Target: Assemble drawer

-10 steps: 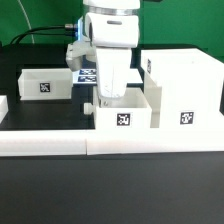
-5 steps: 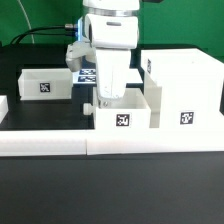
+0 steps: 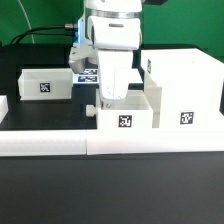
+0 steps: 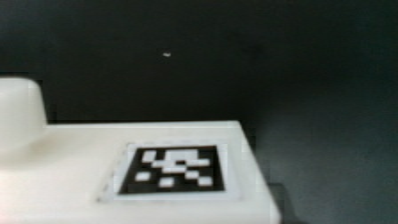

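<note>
A white knobbed tray (image 3: 125,118) with a tag on its near wall stands just left of the tall white housing (image 3: 182,88), touching or almost touching it. My gripper (image 3: 108,98) reaches down at the tray's left end, by its small knob (image 3: 90,106). Its fingertips are hidden behind the tray wall, so the jaws do not show. A second tray (image 3: 45,83) lies apart at the exterior view's left. The wrist view shows only a white face with a tag (image 4: 175,168) and a rounded white part (image 4: 15,112) over the dark table; no fingers show there.
The long low white border wall (image 3: 110,146) runs along the front. The marker board (image 3: 88,72) lies behind the arm. A white piece (image 3: 3,106) shows at the left edge. The dark table (image 3: 50,112) lies between the trays.
My arm has shifted slightly toward the exterior view's right. The tray's left end seems to have moved a little the same way, toward the housing.
</note>
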Robot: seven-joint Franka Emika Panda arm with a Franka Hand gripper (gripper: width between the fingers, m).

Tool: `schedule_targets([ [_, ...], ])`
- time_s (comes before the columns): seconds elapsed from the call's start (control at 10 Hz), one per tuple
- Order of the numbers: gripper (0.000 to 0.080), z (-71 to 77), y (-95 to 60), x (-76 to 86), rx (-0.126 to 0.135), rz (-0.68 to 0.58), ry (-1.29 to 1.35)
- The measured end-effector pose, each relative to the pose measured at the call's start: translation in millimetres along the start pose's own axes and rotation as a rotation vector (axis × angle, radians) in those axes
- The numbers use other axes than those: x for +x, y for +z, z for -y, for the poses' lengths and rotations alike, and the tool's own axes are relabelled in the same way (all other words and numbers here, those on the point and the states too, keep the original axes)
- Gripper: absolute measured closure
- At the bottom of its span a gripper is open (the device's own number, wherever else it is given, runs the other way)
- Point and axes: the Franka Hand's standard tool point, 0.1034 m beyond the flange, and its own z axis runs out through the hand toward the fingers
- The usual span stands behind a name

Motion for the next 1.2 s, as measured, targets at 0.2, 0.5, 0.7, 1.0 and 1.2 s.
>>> schedule_targets([
  [0.2, 0.0757, 0.2, 0.4, 8.4, 0.001, -0.005, 0.015],
  [0.5, 0.0757, 1.2, 0.5, 13.4, 0.007, -0.007, 0.025],
  [0.7, 0.0757, 1.4, 0.6, 13.6, 0.007, -0.006, 0.03],
  [1.0, 0.0757, 1.4, 0.8, 12.3, 0.007, -0.005, 0.047],
  [1.2, 0.0757, 2.5, 1.6, 14.1, 0.007, -0.007, 0.047],
])
